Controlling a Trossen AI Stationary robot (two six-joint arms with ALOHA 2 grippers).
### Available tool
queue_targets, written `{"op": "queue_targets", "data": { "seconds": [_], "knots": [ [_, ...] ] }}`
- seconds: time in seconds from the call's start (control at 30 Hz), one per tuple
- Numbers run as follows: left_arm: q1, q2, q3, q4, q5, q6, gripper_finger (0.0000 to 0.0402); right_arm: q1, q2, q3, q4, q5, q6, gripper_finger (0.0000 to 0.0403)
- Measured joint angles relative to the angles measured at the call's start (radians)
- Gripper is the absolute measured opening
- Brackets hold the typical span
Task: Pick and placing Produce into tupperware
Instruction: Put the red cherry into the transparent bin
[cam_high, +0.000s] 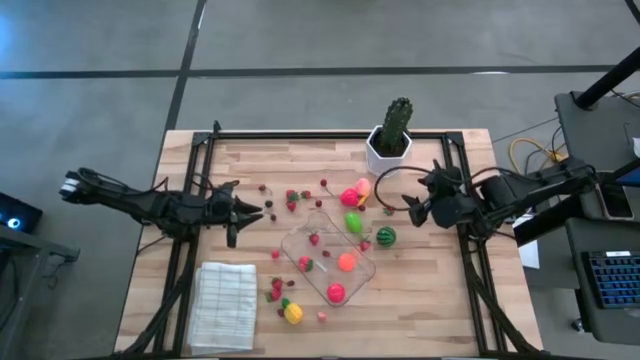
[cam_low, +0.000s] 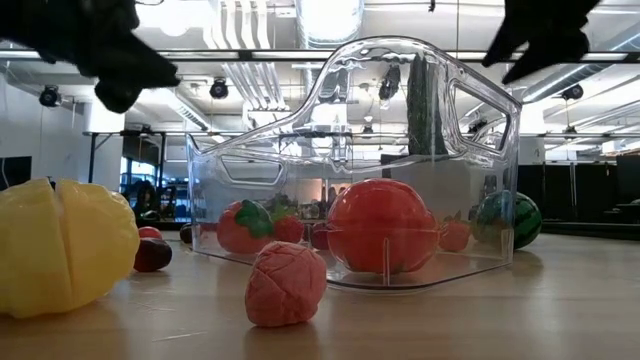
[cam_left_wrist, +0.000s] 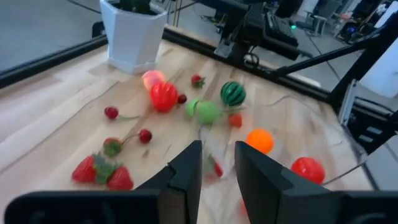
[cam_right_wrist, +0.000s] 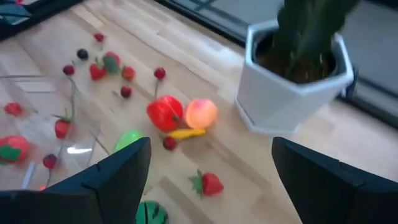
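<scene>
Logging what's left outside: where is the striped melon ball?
In the high view the melon ball sits on the table just right of the tupperware, in front of the cactus pot.

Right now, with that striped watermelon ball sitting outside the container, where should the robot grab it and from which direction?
Grip the watermelon ball across its widest middle, coming straight down. It is round and sits alone beside the tupperware, so the right gripper, open nearby, probably has room either side.

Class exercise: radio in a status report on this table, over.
Left claw open, empty. Right claw open, empty, by cactus. Tupperware partly filled; produce scattered around. Over.
</scene>
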Motion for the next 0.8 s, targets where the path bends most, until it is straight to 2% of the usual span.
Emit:
{"op": "queue_targets", "data": {
  "seconds": [0.13,0.33,0.53,0.8],
  "knots": [
    [0.000,-0.035,-0.050,0.001,-0.003,0.008,0.0080,0.000,-0.019,-0.041,0.016,-0.002,0.114,0.0325],
    [0.000,-0.032,-0.110,-0.002,-0.003,0.007,0.0080,-0.002,-0.021,-0.041,0.048,0.014,0.102,0.0325],
    [0.000,0.017,-0.161,-0.001,-0.003,0.006,0.0080,-0.003,-0.023,-0.009,0.051,0.094,0.080,0.0325],
    [0.000,0.113,-0.201,-0.001,-0.002,0.005,0.0080,-0.003,-0.023,0.014,0.054,0.104,0.093,0.0325]
  ]
}}
